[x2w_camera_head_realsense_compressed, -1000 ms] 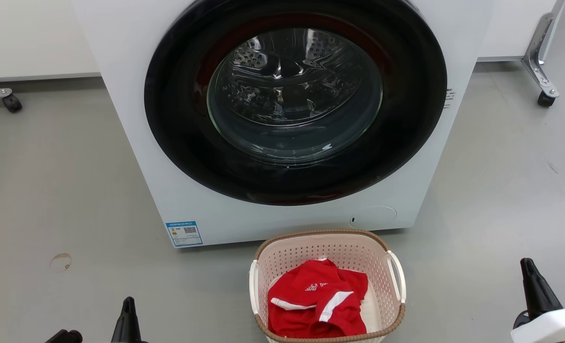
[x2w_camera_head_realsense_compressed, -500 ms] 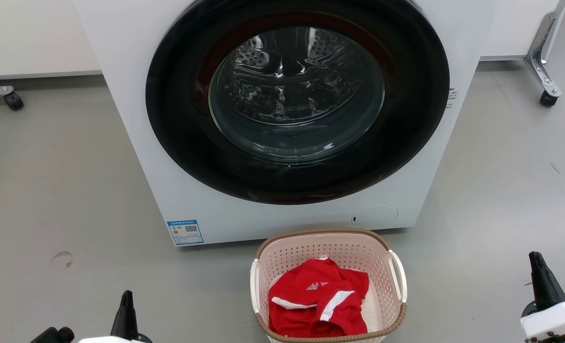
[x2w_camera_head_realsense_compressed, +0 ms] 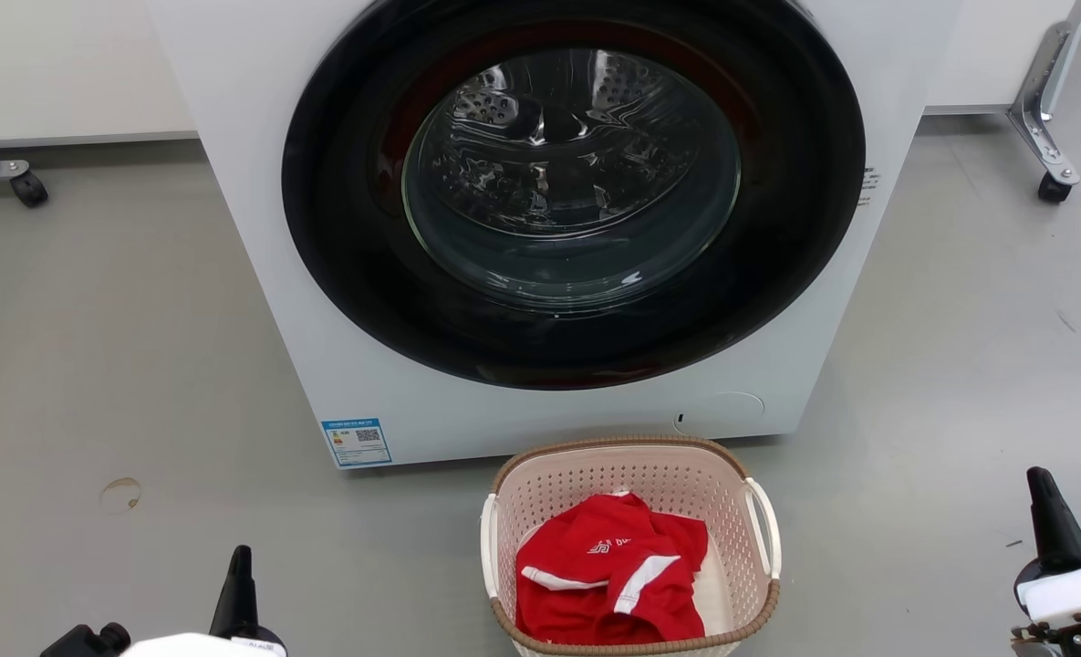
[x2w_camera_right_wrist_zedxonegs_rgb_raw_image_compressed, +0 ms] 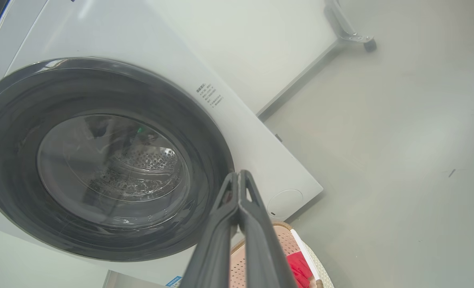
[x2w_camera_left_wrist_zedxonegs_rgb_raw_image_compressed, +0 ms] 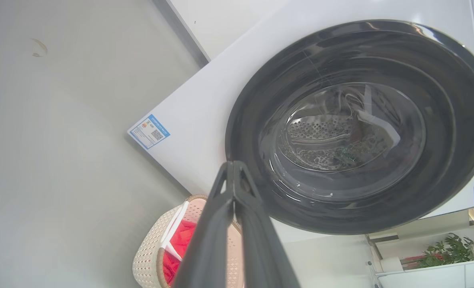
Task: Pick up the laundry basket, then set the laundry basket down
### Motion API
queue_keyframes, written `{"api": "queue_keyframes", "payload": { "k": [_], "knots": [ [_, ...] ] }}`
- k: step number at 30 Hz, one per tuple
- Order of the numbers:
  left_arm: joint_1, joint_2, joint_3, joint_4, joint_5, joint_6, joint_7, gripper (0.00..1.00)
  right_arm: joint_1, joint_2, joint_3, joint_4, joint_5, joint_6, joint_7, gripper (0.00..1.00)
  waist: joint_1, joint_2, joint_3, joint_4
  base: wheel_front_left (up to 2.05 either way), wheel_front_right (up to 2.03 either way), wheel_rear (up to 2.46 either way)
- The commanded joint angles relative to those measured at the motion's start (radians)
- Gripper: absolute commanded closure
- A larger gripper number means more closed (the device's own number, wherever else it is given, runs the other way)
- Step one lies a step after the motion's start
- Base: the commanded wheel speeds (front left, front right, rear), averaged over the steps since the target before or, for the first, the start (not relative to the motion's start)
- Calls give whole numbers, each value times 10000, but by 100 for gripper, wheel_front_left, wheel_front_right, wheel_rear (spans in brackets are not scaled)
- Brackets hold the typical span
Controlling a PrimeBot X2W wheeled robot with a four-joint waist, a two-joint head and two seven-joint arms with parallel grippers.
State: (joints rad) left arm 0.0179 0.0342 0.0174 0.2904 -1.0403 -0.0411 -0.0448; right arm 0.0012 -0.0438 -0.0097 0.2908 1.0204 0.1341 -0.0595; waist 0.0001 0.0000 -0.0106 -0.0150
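The laundry basket (x2w_camera_head_realsense_compressed: 633, 474) stands on the grey floor just in front of the washer, cream with a brown woven rim and white side handles; a red garment (x2w_camera_head_realsense_compressed: 608, 584) lies inside it. The basket (x2w_camera_left_wrist_zedxonegs_rgb_raw_image_compressed: 149, 256) also appears low in the left wrist view, and the basket (x2w_camera_right_wrist_zedxonegs_rgb_raw_image_compressed: 279, 244) sits at the bottom of the right wrist view. My left gripper (x2w_camera_head_realsense_compressed: 239, 558) is at the lower left, well left of the basket, shut and empty. My right gripper (x2w_camera_head_realsense_compressed: 1040, 479) is at the lower right, well right of the basket, shut with nothing in it. In the wrist views the left gripper (x2w_camera_left_wrist_zedxonegs_rgb_raw_image_compressed: 233, 163) and right gripper (x2w_camera_right_wrist_zedxonegs_rgb_raw_image_compressed: 240, 172) both have their fingers pressed together.
A white front-loading washer (x2w_camera_head_realsense_compressed: 367, 383) with a closed dark round door (x2w_camera_head_realsense_compressed: 572, 192) rises right behind the basket. Castor legs of frames stand at the far left (x2w_camera_head_realsense_compressed: 27, 187) and far right (x2w_camera_head_realsense_compressed: 1051, 187). Bare floor lies on both sides of the basket.
The left gripper has risen slightly in the head view. The right gripper has drifted right and up. The whole picture has shifted a little. The basket has not moved.
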Motion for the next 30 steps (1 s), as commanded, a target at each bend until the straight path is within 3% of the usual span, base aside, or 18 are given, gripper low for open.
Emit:
{"api": "queue_keyframes", "payload": {
  "k": [1, 30],
  "knots": [
    [-542, 123, 244, -306, -299, -131, 80, 100, -507, -230, 12, -276, 335, -18, 107, 100, -1, 0, 4, 4, 0, 0, 0],
    [-939, 143, 645, -385, -3278, -554, 911, 100, -826, -174, -525, -380, 3443, -27, 967, 100, -1, 0, 77, 85, 0, 0, 0]
  ]
}}
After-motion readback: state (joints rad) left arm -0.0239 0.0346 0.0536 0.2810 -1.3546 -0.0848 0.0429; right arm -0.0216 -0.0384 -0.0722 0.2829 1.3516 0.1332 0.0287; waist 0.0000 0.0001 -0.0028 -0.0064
